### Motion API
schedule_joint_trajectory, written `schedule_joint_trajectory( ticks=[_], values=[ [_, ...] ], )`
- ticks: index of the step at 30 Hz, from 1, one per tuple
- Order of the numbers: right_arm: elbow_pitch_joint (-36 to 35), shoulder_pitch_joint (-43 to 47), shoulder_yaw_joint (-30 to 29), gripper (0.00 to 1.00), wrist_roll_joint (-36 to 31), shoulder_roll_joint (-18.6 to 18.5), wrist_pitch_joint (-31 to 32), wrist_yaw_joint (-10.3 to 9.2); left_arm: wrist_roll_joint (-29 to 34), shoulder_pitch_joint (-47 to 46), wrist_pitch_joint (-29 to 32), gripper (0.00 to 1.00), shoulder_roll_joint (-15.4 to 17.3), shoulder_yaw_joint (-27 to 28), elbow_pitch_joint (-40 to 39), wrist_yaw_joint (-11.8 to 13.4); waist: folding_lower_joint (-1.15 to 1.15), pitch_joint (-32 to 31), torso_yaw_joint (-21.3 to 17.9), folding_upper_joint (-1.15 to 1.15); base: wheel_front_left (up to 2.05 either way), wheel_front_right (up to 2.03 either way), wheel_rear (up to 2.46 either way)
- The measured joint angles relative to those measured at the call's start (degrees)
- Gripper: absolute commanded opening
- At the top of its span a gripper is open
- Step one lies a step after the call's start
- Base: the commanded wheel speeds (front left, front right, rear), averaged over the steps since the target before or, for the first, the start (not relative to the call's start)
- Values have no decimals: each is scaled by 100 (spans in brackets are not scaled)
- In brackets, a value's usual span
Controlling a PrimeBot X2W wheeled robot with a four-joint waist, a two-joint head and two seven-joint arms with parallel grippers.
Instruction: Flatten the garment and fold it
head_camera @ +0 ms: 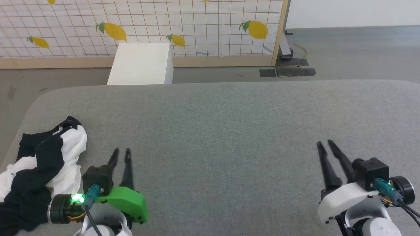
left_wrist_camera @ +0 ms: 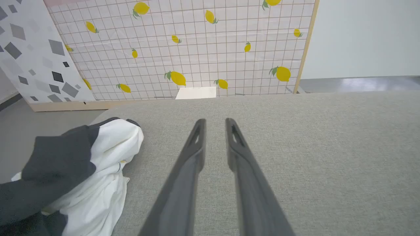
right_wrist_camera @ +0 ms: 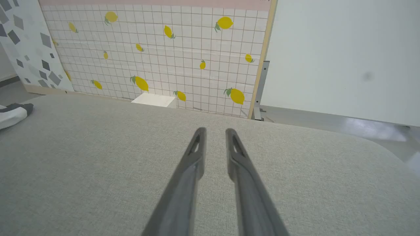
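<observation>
The garment [head_camera: 46, 164] lies crumpled in a black-and-white heap at the left edge of the grey padded table [head_camera: 229, 131]. In the left wrist view the garment [left_wrist_camera: 98, 170] sits to the left of the fingers, apart from them. My left gripper [head_camera: 121, 151] hovers high over the table just right of the heap, jaws slightly open and empty; the same gripper [left_wrist_camera: 215, 121] shows a narrow gap. My right gripper [head_camera: 325, 142] hovers at the far right, also slightly open and empty, its gap plain in its own view [right_wrist_camera: 215, 130]. A corner of the garment [right_wrist_camera: 11, 114] peeks in at far left.
A white box [head_camera: 141, 64] stands on the floor just beyond the table's far edge. Behind it runs a lemon-patterned grid screen [head_camera: 197, 29] with a wooden frame. Grey floor [head_camera: 354, 52] lies to the far right. Broad bare table surface stretches between the two grippers.
</observation>
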Motion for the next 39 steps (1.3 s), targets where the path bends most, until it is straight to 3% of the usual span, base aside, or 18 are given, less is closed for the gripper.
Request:
schedule_joint_trajectory(
  ticks=[20,39],
  values=[
    [71,24,-130,100,177,0,-204,0,-101,-1,-203,100,0,-49,144,1,0,6,71,0,0,0,0],
    [169,92,-174,100,315,0,-414,0,-182,0,-427,100,0,-22,252,55,0,18,563,0,0,0,0]
  ],
)
